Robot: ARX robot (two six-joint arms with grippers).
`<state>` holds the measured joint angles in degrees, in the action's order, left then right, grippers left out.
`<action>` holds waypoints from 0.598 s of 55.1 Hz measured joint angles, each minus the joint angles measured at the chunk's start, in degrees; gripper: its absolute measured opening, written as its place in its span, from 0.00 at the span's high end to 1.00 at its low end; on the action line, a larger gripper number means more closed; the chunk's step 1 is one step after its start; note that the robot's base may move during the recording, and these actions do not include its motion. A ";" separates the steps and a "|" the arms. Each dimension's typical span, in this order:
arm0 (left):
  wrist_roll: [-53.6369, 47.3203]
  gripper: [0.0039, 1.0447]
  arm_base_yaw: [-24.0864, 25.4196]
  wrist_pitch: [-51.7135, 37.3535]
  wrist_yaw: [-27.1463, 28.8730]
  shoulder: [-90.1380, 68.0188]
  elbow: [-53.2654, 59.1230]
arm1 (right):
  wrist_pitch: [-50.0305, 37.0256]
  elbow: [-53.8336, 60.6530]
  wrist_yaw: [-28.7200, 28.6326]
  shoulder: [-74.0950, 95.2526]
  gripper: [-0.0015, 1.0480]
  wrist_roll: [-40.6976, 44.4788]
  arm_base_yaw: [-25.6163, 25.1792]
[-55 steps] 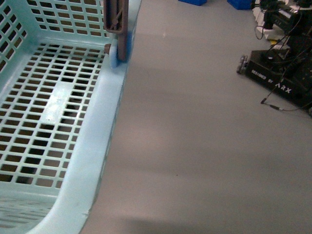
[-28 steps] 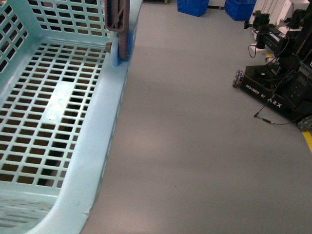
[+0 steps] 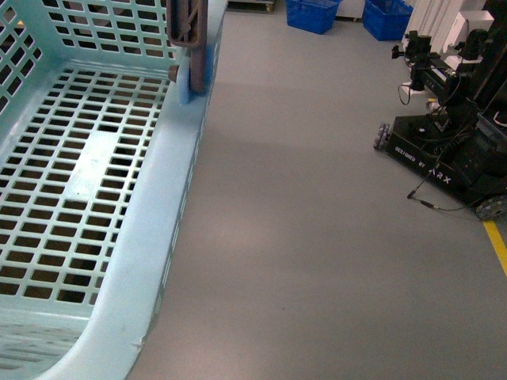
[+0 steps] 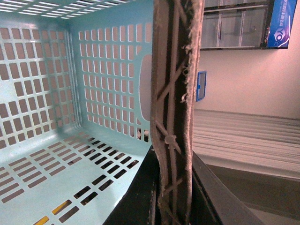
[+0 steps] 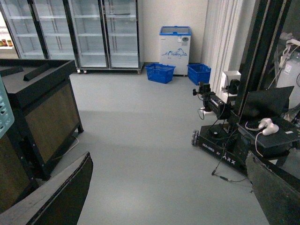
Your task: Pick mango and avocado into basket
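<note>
left wrist view: left gripper (image 4: 173, 199) clenched on handle (image 4: 174, 93) of basket (image 3: 170, 198), likely to carry it; right gripper (image 5: 168, 201) spread, empty, free for fruit.

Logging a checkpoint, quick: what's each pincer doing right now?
Left pincer: closed on the basket handle.
Right pincer: open, holding nothing.

My basket (image 3: 178, 198) is smooth, faintly glossy plastic; its handle (image 4: 173, 93) looks rough-edged plastic; the floor (image 3: 317, 237) is smooth and matt.
</note>
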<state>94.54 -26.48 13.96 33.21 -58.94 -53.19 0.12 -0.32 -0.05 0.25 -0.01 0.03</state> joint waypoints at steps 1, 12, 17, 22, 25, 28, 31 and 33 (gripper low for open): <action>0.00 0.88 0.00 0.00 0.00 0.00 0.00 | 0.00 0.00 0.00 0.00 0.07 0.00 0.00; 0.00 0.88 0.00 0.02 0.02 0.00 0.00 | 0.00 0.00 0.00 0.00 0.07 0.00 0.00; 0.02 0.88 0.00 0.02 -0.02 0.00 0.00 | 0.00 0.00 0.02 0.00 0.07 0.00 0.00; 0.04 0.88 -0.09 0.00 -0.17 0.00 0.00 | 0.00 0.00 0.20 0.00 0.07 0.00 0.00; 0.02 0.88 -0.31 0.02 -0.46 -0.13 0.00 | 0.00 0.00 0.22 0.00 0.07 0.00 0.00; 0.07 0.88 -0.44 0.00 -0.92 -0.17 0.00 | 0.00 0.00 0.20 0.00 0.07 0.00 0.00; 0.42 0.88 -0.44 0.02 -1.27 -0.17 0.02 | 0.00 0.00 0.22 0.00 0.07 0.00 0.00; 0.48 0.88 -0.44 0.00 -1.27 -0.17 0.00 | -0.02 0.00 0.26 0.00 0.07 0.00 0.00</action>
<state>95.02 -26.92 13.96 31.94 -59.11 -53.19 0.10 -0.32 0.21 0.25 -0.01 0.03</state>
